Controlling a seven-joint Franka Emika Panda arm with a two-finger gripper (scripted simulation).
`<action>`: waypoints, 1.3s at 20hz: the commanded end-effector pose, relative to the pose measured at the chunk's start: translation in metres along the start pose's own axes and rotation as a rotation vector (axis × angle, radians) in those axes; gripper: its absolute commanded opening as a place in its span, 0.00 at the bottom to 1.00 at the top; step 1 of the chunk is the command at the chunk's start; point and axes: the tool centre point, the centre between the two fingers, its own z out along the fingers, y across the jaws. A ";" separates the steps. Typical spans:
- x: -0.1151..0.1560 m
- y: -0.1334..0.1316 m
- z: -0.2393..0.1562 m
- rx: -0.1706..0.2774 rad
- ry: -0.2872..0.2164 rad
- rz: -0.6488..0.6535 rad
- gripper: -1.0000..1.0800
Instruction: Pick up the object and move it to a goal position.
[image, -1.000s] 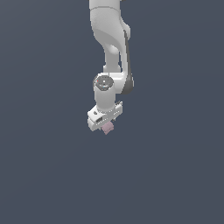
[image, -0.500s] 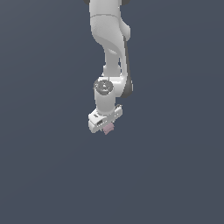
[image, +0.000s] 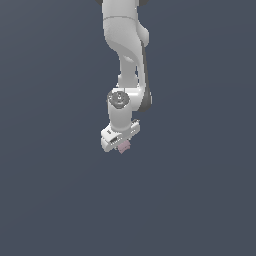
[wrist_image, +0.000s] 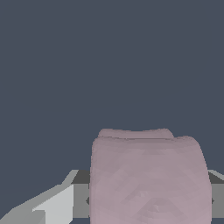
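Note:
The object (image: 123, 146) is a small pale pink-mauve faceted lump. In the exterior view it shows just under the white hand of my arm, near the middle of the picture. My gripper (image: 121, 145) points down and is shut on it. In the wrist view the object (wrist_image: 148, 179) fills the space between my grey fingers (wrist_image: 52, 205), which press on its two sides. Most of the lump is hidden by the hand in the exterior view.
A plain dark blue-grey ground (image: 200, 200) fills both views. The white arm (image: 125, 45) comes down from the top of the exterior view. No other object or goal marker shows.
The arm has drifted slightly downward in the exterior view, carrying the object with it. The grip has not changed.

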 end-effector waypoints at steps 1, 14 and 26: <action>0.001 -0.002 -0.002 0.000 0.000 0.000 0.00; 0.024 -0.069 -0.054 -0.001 -0.001 -0.001 0.00; 0.066 -0.183 -0.145 -0.002 -0.002 -0.001 0.00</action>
